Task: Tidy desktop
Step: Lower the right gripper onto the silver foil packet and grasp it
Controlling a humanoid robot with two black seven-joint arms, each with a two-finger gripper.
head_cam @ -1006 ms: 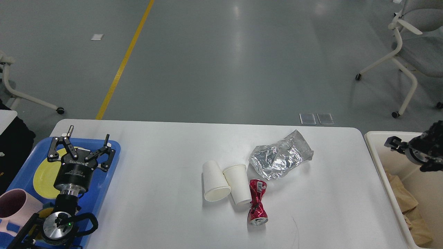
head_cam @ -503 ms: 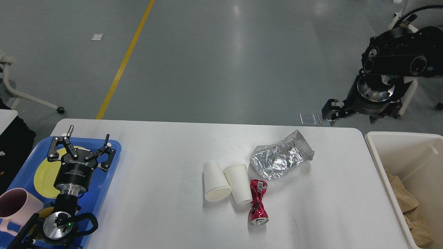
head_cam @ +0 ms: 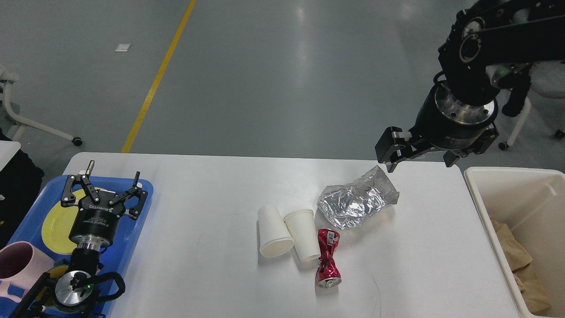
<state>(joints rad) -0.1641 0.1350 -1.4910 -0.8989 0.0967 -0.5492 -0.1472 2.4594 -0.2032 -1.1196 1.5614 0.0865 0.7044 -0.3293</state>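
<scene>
The white desktop [head_cam: 212, 185] holds two white paper cups on their sides, one [head_cam: 274, 232] touching the other [head_cam: 303, 235]. A crushed red can [head_cam: 328, 260] lies against the second cup. A crumpled silver foil bag [head_cam: 356, 202] lies behind them. My right gripper [head_cam: 419, 162] is open and empty. It hangs above the table's far edge, just above and to the right of the foil bag. My left gripper [head_cam: 105, 187] is open and empty over the blue tray [head_cam: 141, 194] at the far left.
The blue tray carries a yellow plate [head_cam: 55, 225] and a pink mug [head_cam: 20, 265]. A cream bin [head_cam: 490, 198] with brown paper [head_cam: 514, 256] stands off the table's right edge. Office chairs stand on the floor at far left [head_cam: 26, 123] and far right [head_cam: 516, 128].
My right arm has risen out of the bin area and swung left, bringing its gripper above the table's far edge beside the foil bag. The left arm and the objects have not moved.
</scene>
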